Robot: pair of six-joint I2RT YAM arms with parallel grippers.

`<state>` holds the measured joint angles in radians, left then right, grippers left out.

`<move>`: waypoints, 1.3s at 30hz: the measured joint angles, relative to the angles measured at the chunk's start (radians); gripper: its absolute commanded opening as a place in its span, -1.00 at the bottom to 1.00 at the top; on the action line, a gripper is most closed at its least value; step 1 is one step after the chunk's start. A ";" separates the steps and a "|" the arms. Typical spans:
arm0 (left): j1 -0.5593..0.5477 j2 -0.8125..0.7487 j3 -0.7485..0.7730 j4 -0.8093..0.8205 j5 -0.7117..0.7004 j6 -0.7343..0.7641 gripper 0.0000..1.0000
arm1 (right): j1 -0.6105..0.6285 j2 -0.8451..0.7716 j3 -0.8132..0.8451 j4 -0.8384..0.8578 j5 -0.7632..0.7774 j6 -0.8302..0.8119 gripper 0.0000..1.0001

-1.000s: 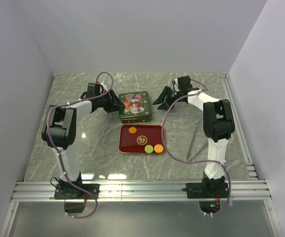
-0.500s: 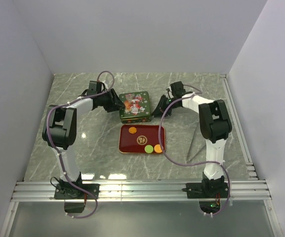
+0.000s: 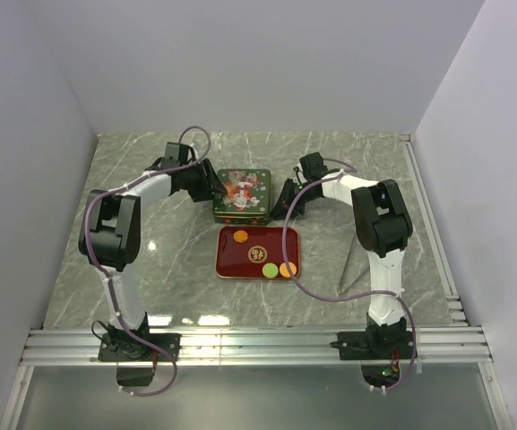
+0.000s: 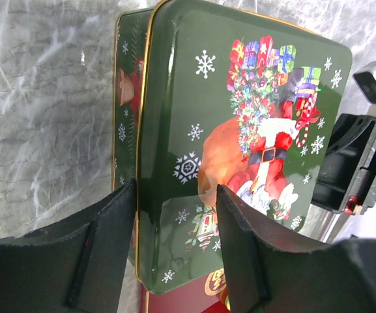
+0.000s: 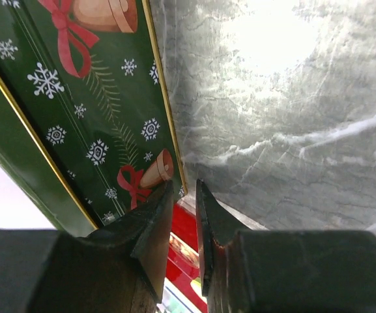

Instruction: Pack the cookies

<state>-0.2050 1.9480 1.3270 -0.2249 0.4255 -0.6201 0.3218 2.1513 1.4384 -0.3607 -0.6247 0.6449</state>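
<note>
Since a second ago the left gripper (image 4: pixel 176 189) has edged further onto the left edge of the green tin (image 3: pixel 243 193). Its jaws stand about half apart, one finger beside the tin's side wall and the other over the painted lid; I cannot tell whether either presses. The tin itself has barely moved. The right gripper (image 5: pixel 184 185), earlier well off the tin's right side with wider jaws, now sits against that side at its bottom edge. Its jaws are drawn to a thin slit with nothing in it.

There is one tin, lid on. One red tray (image 3: pixel 280 237) lies just in front of it, holding three cookies (image 3: pixel 240 237): two orange, one green (image 3: pixel 269 270), around one gold emblem (image 3: pixel 259 252).
</note>
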 measured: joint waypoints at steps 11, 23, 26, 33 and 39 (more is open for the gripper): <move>-0.043 0.013 0.061 -0.078 -0.076 0.058 0.41 | -0.002 0.030 0.050 -0.027 0.007 -0.003 -0.45; -0.081 0.013 0.104 -0.146 -0.124 0.090 0.69 | -0.002 0.034 0.062 -0.030 0.008 -0.003 -0.46; -0.092 0.013 0.112 -0.166 -0.147 0.102 0.70 | -0.002 0.039 0.072 -0.031 0.008 -0.003 -0.46; -0.122 0.027 0.165 -0.251 -0.221 0.104 0.77 | -0.002 0.051 0.094 -0.039 0.009 -0.003 -0.46; -0.142 0.073 0.251 -0.337 -0.278 0.103 0.81 | -0.002 0.051 0.099 -0.040 0.008 -0.004 -0.46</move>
<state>-0.3470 2.0212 1.5784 -0.5617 0.1478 -0.5171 0.3202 2.2021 1.5372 -0.4011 -0.6163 0.6411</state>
